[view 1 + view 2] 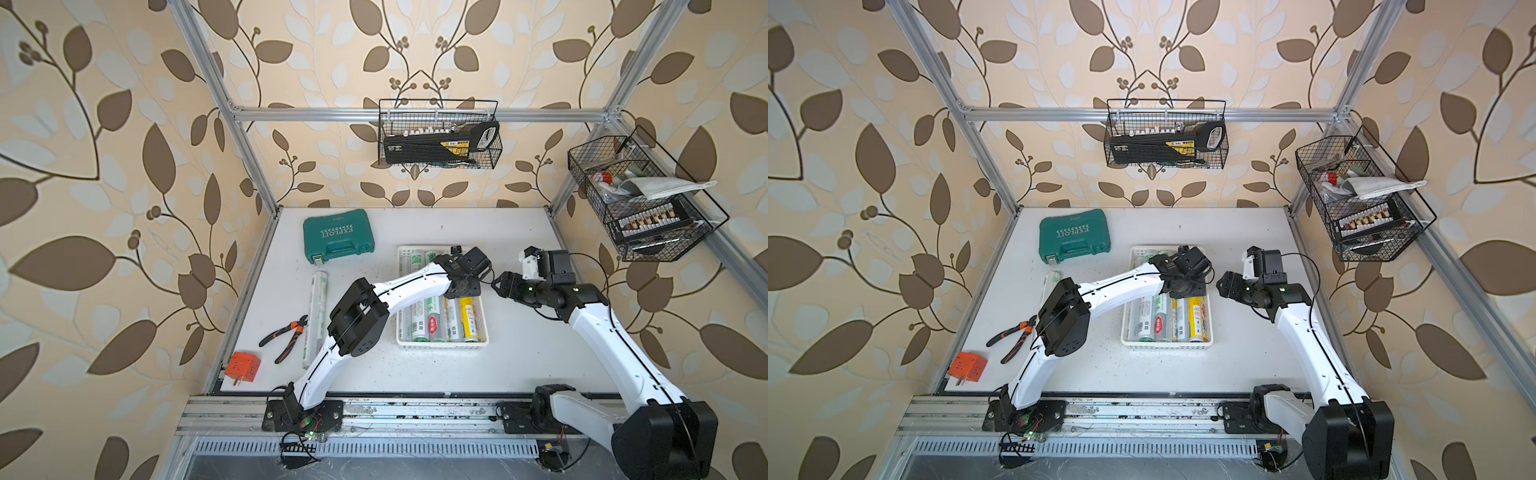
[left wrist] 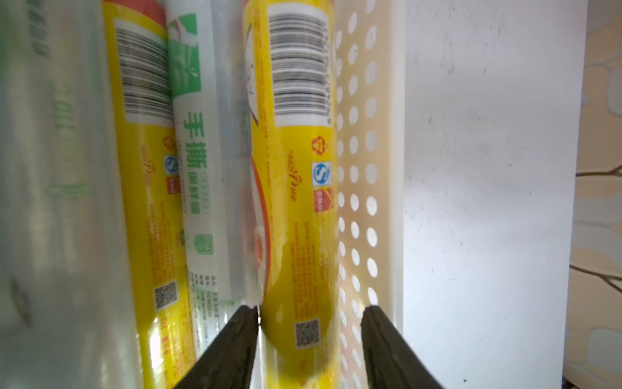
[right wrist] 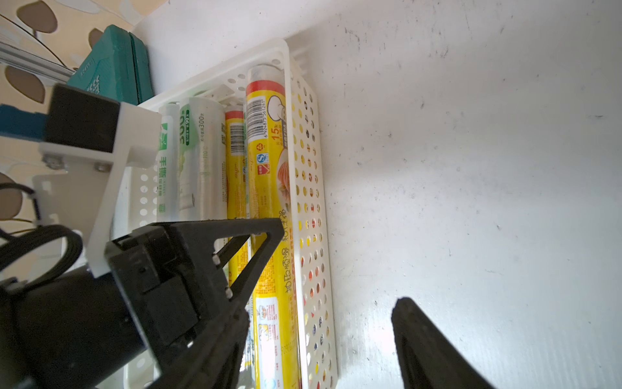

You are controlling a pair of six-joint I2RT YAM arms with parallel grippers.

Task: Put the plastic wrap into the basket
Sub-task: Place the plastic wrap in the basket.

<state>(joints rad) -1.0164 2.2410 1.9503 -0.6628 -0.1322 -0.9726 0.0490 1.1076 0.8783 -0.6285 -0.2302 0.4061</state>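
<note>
Mid-frame in both top views, the basket (image 1: 441,344) (image 1: 1166,344) holds plastic wrap rolls (image 1: 420,322) (image 1: 1147,320); a loose roll (image 1: 316,307) lies left on the tabletop (image 1: 415,374). Left wrist view, lower centre: left jaws narrowly parted astride a yellow roll (image 2: 296,208). Right wrist view: right jaws wide, empty.

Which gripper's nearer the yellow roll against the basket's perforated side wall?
Left. The left gripper straddles that yellow roll inside the basket, jaws open around it. The right gripper hovers outside the basket, beside the same wall, holding nothing.
</note>
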